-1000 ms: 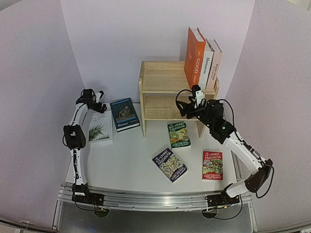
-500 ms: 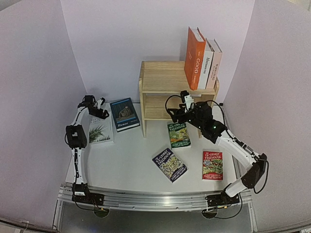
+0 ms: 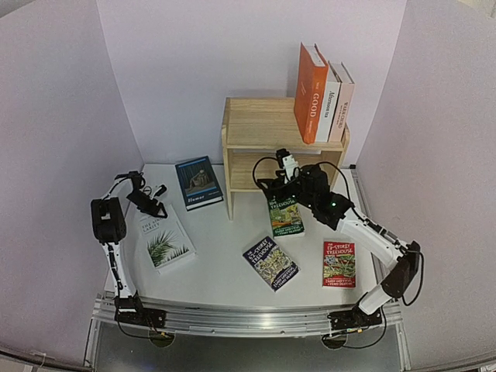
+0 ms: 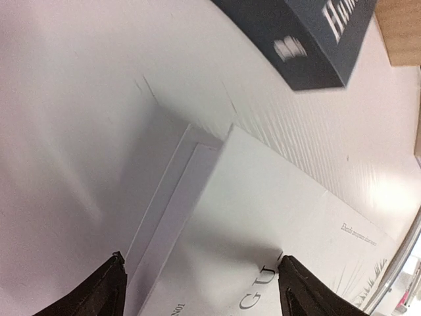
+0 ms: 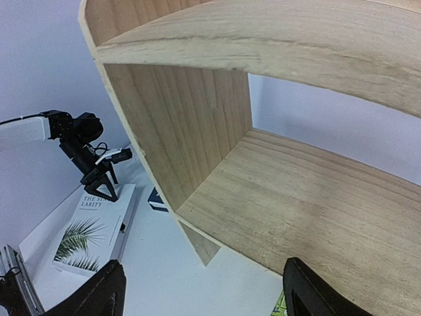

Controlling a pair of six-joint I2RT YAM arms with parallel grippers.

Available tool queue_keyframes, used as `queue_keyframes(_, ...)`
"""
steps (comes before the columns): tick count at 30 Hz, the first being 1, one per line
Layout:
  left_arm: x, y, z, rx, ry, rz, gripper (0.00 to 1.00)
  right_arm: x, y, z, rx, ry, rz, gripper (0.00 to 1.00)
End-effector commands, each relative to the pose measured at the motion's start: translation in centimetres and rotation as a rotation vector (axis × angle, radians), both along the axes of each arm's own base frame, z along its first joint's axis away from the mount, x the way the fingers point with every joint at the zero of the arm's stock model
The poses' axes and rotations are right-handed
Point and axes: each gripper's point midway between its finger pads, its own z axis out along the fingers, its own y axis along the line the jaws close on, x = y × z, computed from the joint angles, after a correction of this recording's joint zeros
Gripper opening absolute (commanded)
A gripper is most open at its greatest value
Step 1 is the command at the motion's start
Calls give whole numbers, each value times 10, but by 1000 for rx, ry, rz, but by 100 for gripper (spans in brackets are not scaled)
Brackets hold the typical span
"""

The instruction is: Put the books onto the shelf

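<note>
Your left gripper (image 3: 153, 203), spread wide on the white book (image 3: 167, 242) at 8 o'clock, is sliding it across the table (image 3: 225, 252); right gripper (image 3: 268, 186) gapes empty

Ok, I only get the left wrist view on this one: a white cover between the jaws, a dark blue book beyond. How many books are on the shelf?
Observer: Three, upright on the top tier of the shelf, at its right end: the orange book and two white books.
Operator: Where's the other arm?
Observer: The right arm reaches to the lower tier's opening, jaws open, holding nothing.
Operator: Anything else lying loose?
Observer: Three Treehouse paperbacks lie flat in front of the shelf: green, dark, red.
</note>
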Motion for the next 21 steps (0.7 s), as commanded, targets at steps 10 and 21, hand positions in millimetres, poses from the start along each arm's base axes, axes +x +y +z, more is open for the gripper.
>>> queue_keyframes(10,-96,3,13,64,132,-62,19,-26,60,-21,-27,38,142,80)
queue_keyframes(21,-118,-39,49,27,165,86,0,-57,135,-94,-92,167,263,80)
